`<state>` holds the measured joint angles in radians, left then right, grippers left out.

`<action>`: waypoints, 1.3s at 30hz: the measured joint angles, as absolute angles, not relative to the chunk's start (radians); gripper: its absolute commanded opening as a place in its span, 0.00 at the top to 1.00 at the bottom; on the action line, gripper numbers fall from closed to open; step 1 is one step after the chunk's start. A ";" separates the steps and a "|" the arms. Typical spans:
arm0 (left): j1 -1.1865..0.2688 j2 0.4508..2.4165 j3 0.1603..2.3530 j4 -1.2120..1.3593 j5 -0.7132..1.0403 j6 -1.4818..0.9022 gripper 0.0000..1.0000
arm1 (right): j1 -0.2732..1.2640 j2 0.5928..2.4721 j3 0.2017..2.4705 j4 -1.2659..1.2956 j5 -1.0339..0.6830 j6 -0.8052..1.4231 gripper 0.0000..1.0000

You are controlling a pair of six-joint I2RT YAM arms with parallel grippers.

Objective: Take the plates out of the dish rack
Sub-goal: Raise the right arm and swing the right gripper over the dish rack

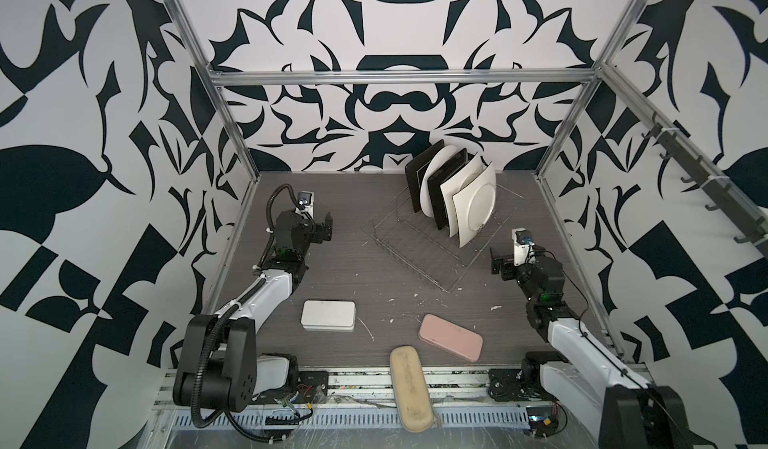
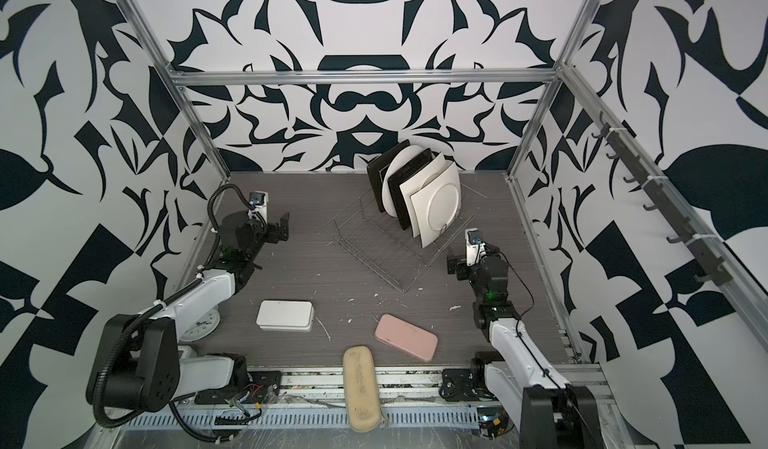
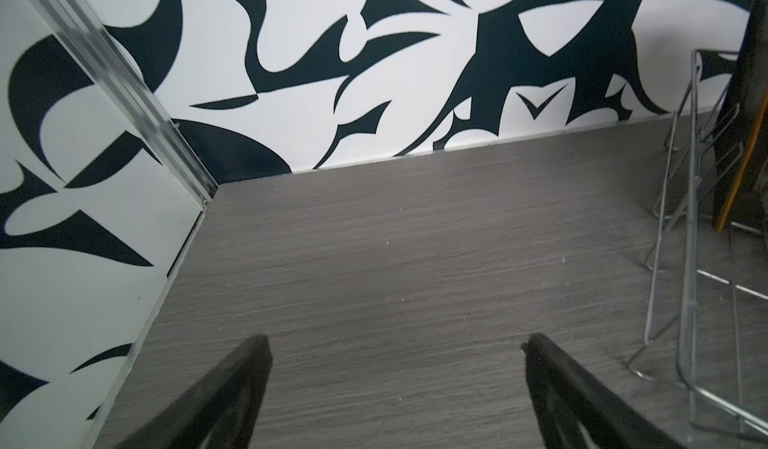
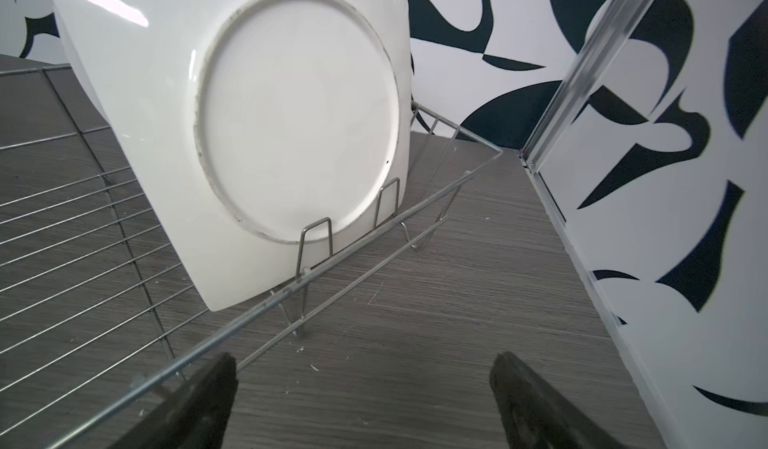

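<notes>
1. Five plates (image 1: 453, 189) stand on edge in the dish rack (image 1: 411, 256). They are packed together at its far end, close to the far edge of the bench (image 1: 353, 268) and right of the bench's middle.
2. On the right wrist view, I read the nearest plate (image 4: 257, 127) as square, its white back and round foot ring facing the camera. Two wire prongs stand against its lower edge.
3. I see the left gripper (image 3: 395, 343) with jaws spread wide and nothing between them. It sits over bare bench toward the left edge, well apart from the plates.
4. I see the right gripper (image 4: 361, 359) with jaws spread wide and empty. It sits just beside the rack's side rail, near the nearest plate but not touching it.
5. Toward the front edge lie a white tin (image 1: 328, 315) and a pink case (image 1: 451, 337). A beige case (image 1: 411, 386) lies across that edge.
</notes>
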<state>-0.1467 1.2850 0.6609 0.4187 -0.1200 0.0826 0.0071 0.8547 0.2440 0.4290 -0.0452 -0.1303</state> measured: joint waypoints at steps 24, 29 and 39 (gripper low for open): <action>-0.247 1.203 0.646 0.189 -0.152 -0.069 0.01 | 0.446 1.398 1.431 -0.677 0.649 0.513 0.01; -0.265 1.203 0.645 0.189 -0.153 -0.099 0.01 | 0.600 1.831 1.984 -1.099 0.889 0.788 0.01; -0.274 1.204 0.645 0.189 -0.142 -0.117 0.01 | 0.685 2.305 2.660 -1.514 1.028 1.107 0.14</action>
